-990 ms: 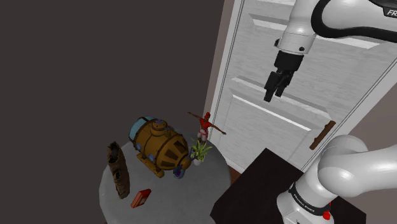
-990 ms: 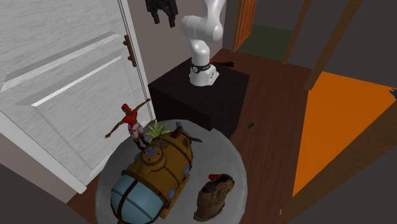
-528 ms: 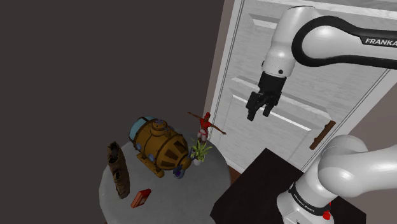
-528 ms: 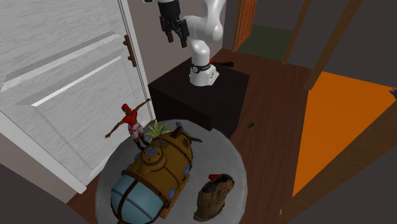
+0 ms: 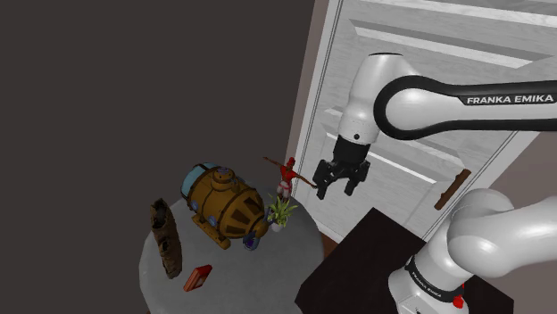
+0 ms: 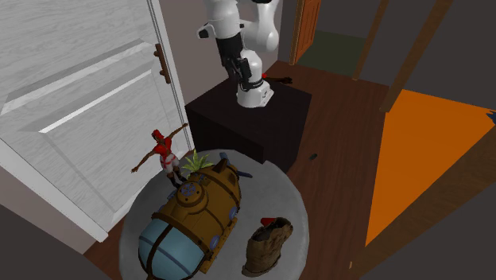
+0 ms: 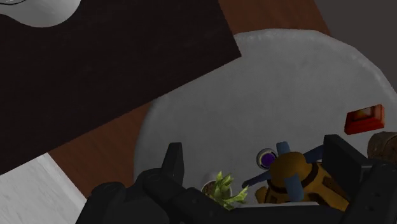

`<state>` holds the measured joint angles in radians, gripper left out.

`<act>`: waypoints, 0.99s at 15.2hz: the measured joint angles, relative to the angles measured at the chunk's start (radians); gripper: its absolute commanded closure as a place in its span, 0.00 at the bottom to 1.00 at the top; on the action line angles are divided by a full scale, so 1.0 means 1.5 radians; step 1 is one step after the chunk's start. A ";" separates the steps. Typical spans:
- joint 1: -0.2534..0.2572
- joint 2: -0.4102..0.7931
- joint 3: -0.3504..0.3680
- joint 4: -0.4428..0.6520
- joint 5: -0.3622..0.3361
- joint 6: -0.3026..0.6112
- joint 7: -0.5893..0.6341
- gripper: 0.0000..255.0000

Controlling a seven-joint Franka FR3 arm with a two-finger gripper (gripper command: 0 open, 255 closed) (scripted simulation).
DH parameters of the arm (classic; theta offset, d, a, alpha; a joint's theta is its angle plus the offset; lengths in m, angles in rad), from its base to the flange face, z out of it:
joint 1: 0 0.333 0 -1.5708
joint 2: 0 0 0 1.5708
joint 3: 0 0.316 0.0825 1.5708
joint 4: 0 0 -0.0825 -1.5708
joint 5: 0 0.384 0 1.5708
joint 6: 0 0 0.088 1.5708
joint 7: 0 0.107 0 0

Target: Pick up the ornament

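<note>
The ornament [image 5: 223, 203] is a brass, barrel-shaped submarine model with a blue dome, lying on a round grey table [image 5: 236, 278]. It appears large in the second exterior view [image 6: 195, 215], and its nose shows between my fingers in the wrist view [image 7: 296, 178]. My black gripper [image 5: 337, 185] hangs open in the air above the table's edge nearest the stand, well above the ornament and holding nothing. The gripper also shows in front of the arm's base in the second exterior view [image 6: 242, 77] and, fingers wide apart, in the wrist view [image 7: 256, 159].
A red figurine with spread arms [image 5: 287, 172] and a small potted plant [image 5: 280, 211] stand by the ornament's nose. A brown boot [image 5: 165, 237] and a red box [image 5: 197, 277] lie further off. A white panelled door [image 5: 419, 107] rises behind, and the black stand [image 6: 254, 119] is beside the table.
The gripper has come down from high in front of the door and moved toward the table, to the shoulder view's left. It stays open. Nothing on the table has moved.
</note>
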<state>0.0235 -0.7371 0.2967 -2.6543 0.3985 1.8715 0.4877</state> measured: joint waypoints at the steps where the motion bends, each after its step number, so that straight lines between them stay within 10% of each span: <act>1: 0.002 0.010 0.013 -0.004 0.014 0.017 0.018 0.00; 15: -0.004 0.355 0.216 0.049 0.133 0.370 0.266 0.00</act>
<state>0.0172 -0.2047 0.6207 -2.5813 0.5981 2.4260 0.8859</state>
